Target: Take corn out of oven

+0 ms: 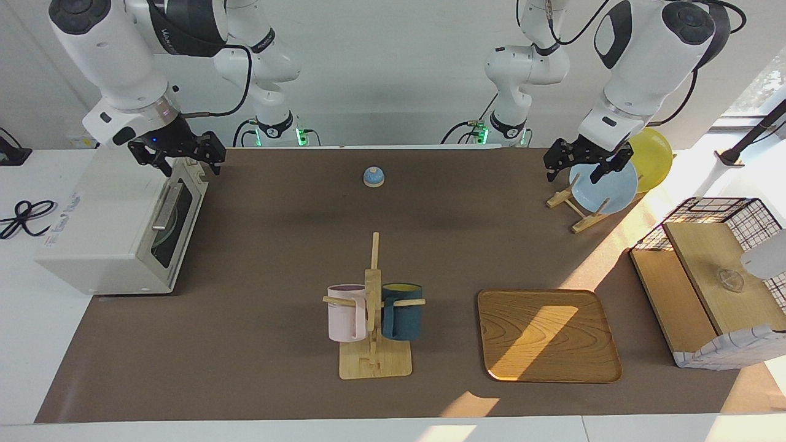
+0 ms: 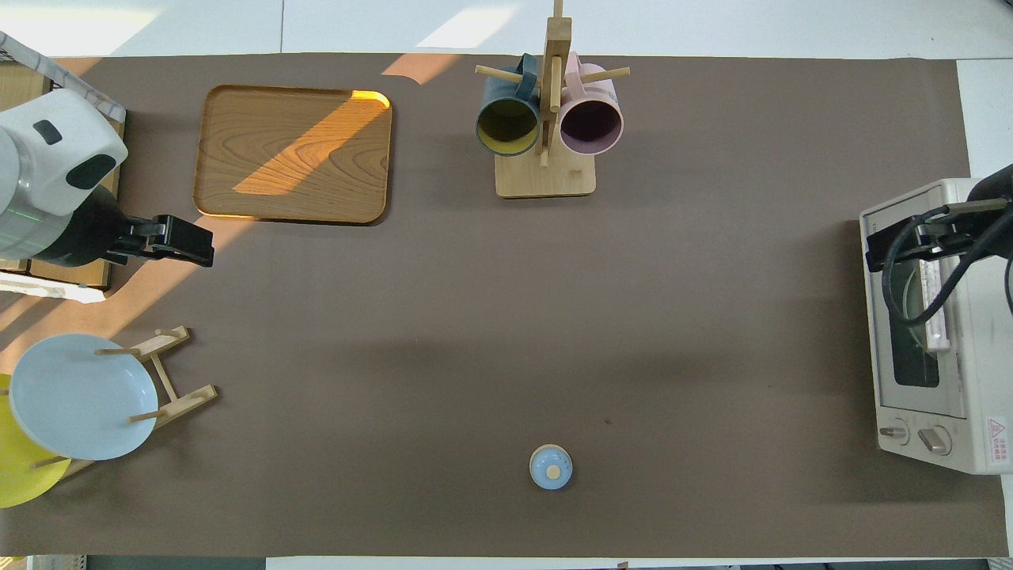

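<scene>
While the oven (image 1: 116, 227) door is closed, right pincer (image 1: 178, 161) spread above it, left pincer (image 1: 587, 164) spread over table between tray and plate rack (image 1: 574, 209).

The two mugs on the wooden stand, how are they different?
The pink mug is pale, while the blue mug is dark teal. The pink mug is dark purple inside; the blue mug is yellowish inside. The pink mug hangs toward the right arm's end, the blue mug toward the left arm's. Both hang on pegs of the stand.

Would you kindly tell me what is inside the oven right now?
The oven door is shut. Its dark glass shows only a faint round shape; no corn can be made out.
</scene>
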Motion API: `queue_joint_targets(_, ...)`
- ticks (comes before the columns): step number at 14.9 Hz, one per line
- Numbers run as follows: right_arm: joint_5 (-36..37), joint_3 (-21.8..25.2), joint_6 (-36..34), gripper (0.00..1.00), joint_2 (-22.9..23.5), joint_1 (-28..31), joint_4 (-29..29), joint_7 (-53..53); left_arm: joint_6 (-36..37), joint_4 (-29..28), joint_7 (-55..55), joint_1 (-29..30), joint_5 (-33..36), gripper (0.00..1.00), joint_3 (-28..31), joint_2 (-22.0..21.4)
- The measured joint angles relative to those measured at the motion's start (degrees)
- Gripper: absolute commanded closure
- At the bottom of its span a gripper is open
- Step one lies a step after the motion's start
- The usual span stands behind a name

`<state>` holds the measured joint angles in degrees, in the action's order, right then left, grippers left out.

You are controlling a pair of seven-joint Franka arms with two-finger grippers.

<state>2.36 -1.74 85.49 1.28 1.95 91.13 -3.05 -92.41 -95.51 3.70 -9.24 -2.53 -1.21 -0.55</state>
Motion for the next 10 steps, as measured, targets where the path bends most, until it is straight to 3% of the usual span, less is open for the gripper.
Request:
queue_joint_targets(9, 0.0, 0.1, 0.0, 0.00, 0.0, 0.6, 0.1, 0.0, 0.0, 0.0, 0.0, 0.0, 0.0, 0.00, 0.0, 0.0)
queue_joint_targets(10, 0.0, 0.1, 0.1, 0.39, 0.0, 0.6, 0.2, 0.0, 0.0, 0.0, 0.0, 0.0, 0.0, 0.00, 0.0, 0.0)
